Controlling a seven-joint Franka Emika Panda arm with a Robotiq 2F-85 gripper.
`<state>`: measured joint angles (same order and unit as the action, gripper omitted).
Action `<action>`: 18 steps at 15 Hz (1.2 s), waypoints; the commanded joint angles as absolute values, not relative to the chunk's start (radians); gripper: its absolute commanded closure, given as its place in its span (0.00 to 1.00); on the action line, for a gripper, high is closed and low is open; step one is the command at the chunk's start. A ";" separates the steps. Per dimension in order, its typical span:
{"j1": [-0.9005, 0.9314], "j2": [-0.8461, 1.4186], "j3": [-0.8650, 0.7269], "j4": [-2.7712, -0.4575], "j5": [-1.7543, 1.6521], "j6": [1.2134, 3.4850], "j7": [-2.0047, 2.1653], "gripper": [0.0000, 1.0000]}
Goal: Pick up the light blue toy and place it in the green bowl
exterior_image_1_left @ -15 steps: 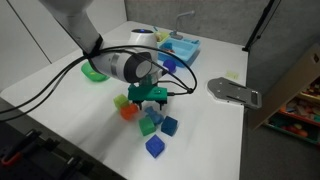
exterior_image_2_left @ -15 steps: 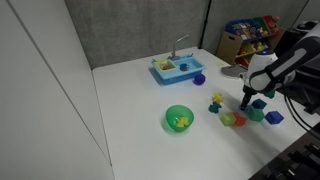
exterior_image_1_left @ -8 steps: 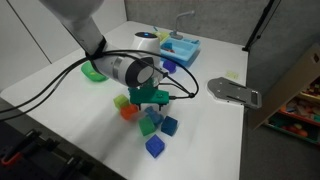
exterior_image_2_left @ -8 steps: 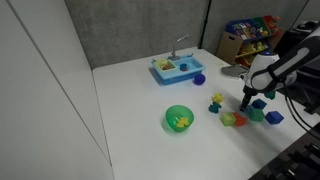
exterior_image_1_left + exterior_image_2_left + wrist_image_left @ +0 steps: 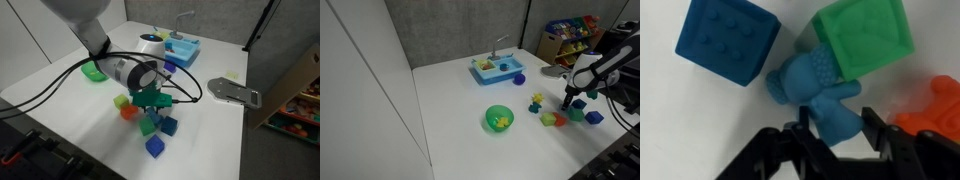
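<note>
In the wrist view the light blue toy (image 5: pixel 820 95) lies on the white table between a dark blue cube (image 5: pixel 725 40) and a green cube (image 5: pixel 865 35). My gripper (image 5: pixel 835 132) has its black fingers (image 5: pixel 877 132) pressed in on either side of the toy's lower end. In both exterior views the gripper (image 5: pixel 152 102) (image 5: pixel 569 101) is down among the cluster of blocks, and in the first the toy can be seen under it. The green bowl (image 5: pixel 95 72) (image 5: pixel 499 118) stands apart from the blocks, with a small yellow thing inside it.
An orange-red toy (image 5: pixel 935 112) lies just left of the gripper. More blocks (image 5: pixel 154 147) (image 5: pixel 595 118) are scattered around it. A light blue sink tray (image 5: pixel 495 68) and a purple ball (image 5: pixel 519 78) sit at the back. A grey flat object (image 5: pixel 232 90) lies near the table edge.
The gripper has lowered slightly onto the block cluster and its jaws have narrowed in on the light blue toy. The blocks and the bowl have not moved.
</note>
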<state>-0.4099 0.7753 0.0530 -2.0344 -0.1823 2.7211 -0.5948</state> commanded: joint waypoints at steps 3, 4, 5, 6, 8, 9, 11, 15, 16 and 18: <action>-0.413 0.775 0.061 -2.024 -0.163 2.715 -0.617 0.79; -0.404 0.762 0.058 -2.030 -0.163 2.710 -0.605 0.84; -0.394 0.749 0.052 -2.035 -0.166 2.708 -0.594 0.85; -0.390 0.741 0.050 -2.038 -0.166 2.709 -0.589 0.88; -0.370 0.717 0.041 -2.044 -0.169 2.703 -0.567 0.89; -0.354 0.701 0.034 -2.049 -0.172 2.698 -0.553 0.89; -0.318 0.670 0.021 -2.057 -0.180 2.696 -0.518 0.89; -0.253 0.596 0.026 -2.079 -0.185 2.678 -0.477 0.89; -0.237 0.574 0.031 -2.089 -0.184 2.674 -0.472 0.89; -0.207 0.534 0.039 -2.105 -0.184 2.665 -0.467 0.89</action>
